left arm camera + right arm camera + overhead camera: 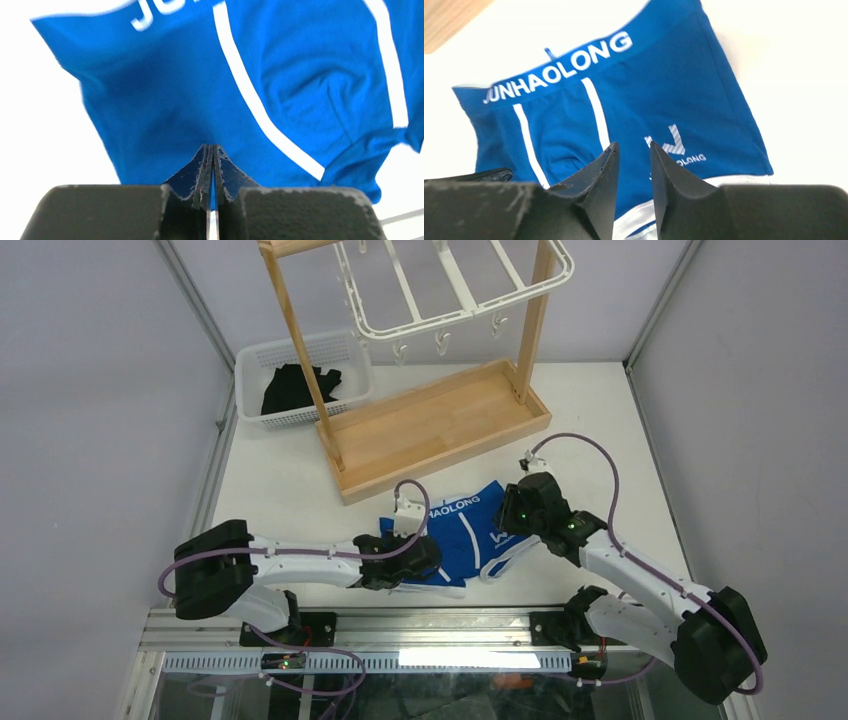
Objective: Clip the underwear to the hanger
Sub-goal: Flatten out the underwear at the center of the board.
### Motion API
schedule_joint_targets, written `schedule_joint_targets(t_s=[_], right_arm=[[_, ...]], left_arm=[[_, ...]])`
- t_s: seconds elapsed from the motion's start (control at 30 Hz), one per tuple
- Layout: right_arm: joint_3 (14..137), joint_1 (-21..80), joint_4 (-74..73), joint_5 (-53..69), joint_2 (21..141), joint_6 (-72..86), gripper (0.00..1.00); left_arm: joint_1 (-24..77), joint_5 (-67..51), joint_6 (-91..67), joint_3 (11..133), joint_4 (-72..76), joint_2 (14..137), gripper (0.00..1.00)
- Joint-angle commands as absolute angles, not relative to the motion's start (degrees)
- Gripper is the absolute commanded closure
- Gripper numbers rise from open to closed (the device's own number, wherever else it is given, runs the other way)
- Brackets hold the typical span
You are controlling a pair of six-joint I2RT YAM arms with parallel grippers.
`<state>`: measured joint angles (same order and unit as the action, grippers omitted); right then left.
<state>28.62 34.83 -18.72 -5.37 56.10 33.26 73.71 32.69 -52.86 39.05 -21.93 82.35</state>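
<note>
The bright blue underwear [465,525] lies spread flat on the white table in front of the wooden rack, its lettered waistband toward the rack. My left gripper [418,562] sits at its near-left edge. In the left wrist view its jaws [210,147] are pressed together to a thin slit, tips low over the blue fabric [165,100], with no fold visible between them. My right gripper [515,510] hovers at the right side. Its fingers [634,147] stand slightly apart above the cloth [644,100], nothing between them. The white hanger [470,308] hangs from the rack at the top, small clips [441,340] dangling.
The wooden rack's tray base [440,425] stands just beyond the underwear, with two upright posts. A white basket [352,360] holding a black garment [295,388] sits at the back left. Bare table [280,480] lies left of the underwear. Grey walls close both sides.
</note>
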Motion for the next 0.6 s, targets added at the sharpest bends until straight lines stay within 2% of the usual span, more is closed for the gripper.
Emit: schedule_joint_targets(t_s=[0.0, 0.33, 0.57], right_arm=[[35.37, 33.84, -15.15, -6.1, 58.9, 26.55, 0.68], [41.26, 28.18, -6.92, 0.47, 74.69, 21.72, 0.9], [43.68, 26.38, -5.11, 2.15, 81.28, 20.25, 0.93]], left_arm=[[68.4, 34.5, -47.65, 46.41, -28.26, 79.68, 0.95], [60.39, 33.85, -39.52, 42.05, -18.64, 75.2, 1.0], [57.48, 31.52, -37.47, 39.12, -12.62, 75.74, 1.0]])
